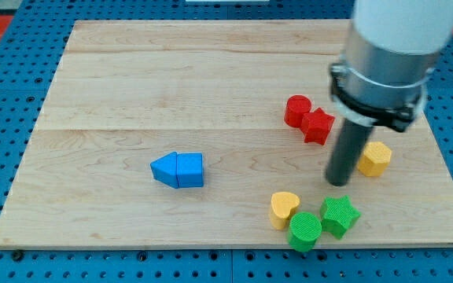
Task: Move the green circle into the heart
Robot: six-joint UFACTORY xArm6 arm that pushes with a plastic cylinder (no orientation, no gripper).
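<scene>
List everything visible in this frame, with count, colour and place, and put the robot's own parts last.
board: 1, pale wood, fills most of the view
blue blocks: 2, blue, touching side by side, left of centre
red circle: 1, red, right of centre
red star: 1, red, touching the red circle's lower right
yellow hexagon: 1, yellow, right side, just right of the rod
heart: 1, yellow, near the bottom edge
green circle: 1, green, bottom edge, against the heart's lower right
green star: 1, green, right of the green circle
my tip: 1, dark rod end, above the green star, left of the yellow hexagon
</scene>
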